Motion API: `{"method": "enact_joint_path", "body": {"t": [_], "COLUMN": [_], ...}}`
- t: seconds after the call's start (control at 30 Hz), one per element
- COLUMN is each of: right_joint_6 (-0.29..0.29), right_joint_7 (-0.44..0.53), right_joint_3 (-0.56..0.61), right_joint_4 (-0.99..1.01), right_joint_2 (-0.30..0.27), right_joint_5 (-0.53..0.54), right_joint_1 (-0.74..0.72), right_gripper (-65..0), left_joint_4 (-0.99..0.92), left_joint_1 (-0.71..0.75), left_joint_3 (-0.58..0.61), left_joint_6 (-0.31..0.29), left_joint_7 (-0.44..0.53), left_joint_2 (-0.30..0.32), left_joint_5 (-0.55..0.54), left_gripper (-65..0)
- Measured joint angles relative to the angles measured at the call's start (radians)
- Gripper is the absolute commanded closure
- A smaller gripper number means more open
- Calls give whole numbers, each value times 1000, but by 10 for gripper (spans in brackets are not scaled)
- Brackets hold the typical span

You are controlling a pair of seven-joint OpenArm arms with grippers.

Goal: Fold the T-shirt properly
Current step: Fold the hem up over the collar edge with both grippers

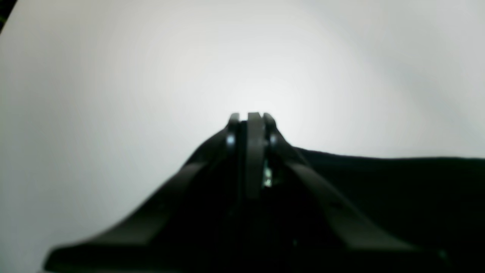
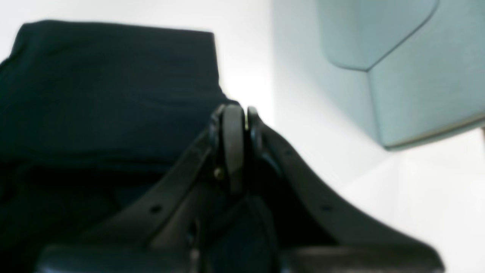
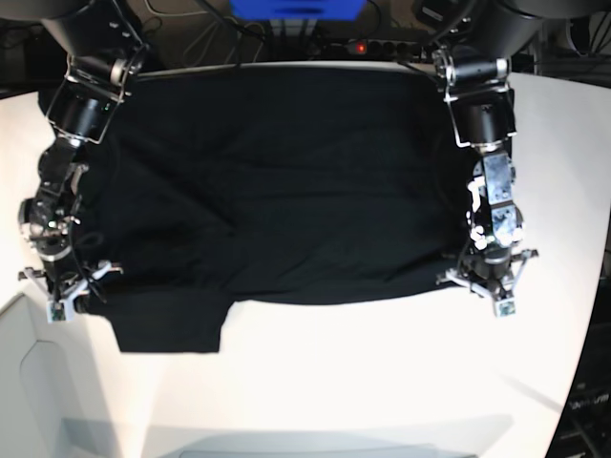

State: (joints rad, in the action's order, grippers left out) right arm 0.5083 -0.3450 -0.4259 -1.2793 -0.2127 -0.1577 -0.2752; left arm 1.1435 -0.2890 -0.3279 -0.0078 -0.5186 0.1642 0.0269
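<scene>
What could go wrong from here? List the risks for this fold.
1. The T-shirt lies unevenly: a flap sticks out past its near edge on the right arm's side, so a fold made now would likely come out crooked.
2. The left gripper and right gripper look shut at the cloth's edges. Both pinch fabric, but it might still slip.
3. The shirt's far edge reaches the table rim, where cloth could slide off.

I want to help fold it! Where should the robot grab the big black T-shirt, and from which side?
Probably by the two near corners of the T-shirt, one gripper coming in from each side over the bare white table. The cloth lies spread flat except where the grippers raise its near edge, so only its edges offer something to pinch. The left gripper and right gripper already sit at those edges, jaws closed.
</scene>
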Motion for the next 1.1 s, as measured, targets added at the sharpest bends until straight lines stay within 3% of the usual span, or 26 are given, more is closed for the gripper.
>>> {"method": "enact_joint_path", "body": {"t": [0.2, 0.4, 0.57, 0.8, 1.1], "right_joint_6": [41, 41, 42, 44, 147], "right_joint_7": [5, 0, 0, 13, 14], "right_joint_3": [-28, -78, -128, -190, -277], "right_joint_4": [-177, -274, -347, -383, -382], "right_joint_2": [24, 25, 19, 26, 53], "right_joint_5": [95, 157, 261, 279, 282], "right_joint_1": [127, 255, 353, 435, 494], "right_gripper": [0, 0, 0, 0, 0], "left_joint_4": [209, 346, 465, 573, 632], "left_joint_1": [87, 199, 290, 417, 624], "left_joint_3": [-69, -80, -119, -196, -240], "left_joint_6": [-2, -2, -3, -5, -4], "left_joint_7": [-103, -112, -112, -114, -112], "left_joint_2": [-18, -22, -30, -30, -31], "left_joint_5": [1, -5, -87, -186, -309], "left_gripper": [0, 0, 0, 0, 0]}}
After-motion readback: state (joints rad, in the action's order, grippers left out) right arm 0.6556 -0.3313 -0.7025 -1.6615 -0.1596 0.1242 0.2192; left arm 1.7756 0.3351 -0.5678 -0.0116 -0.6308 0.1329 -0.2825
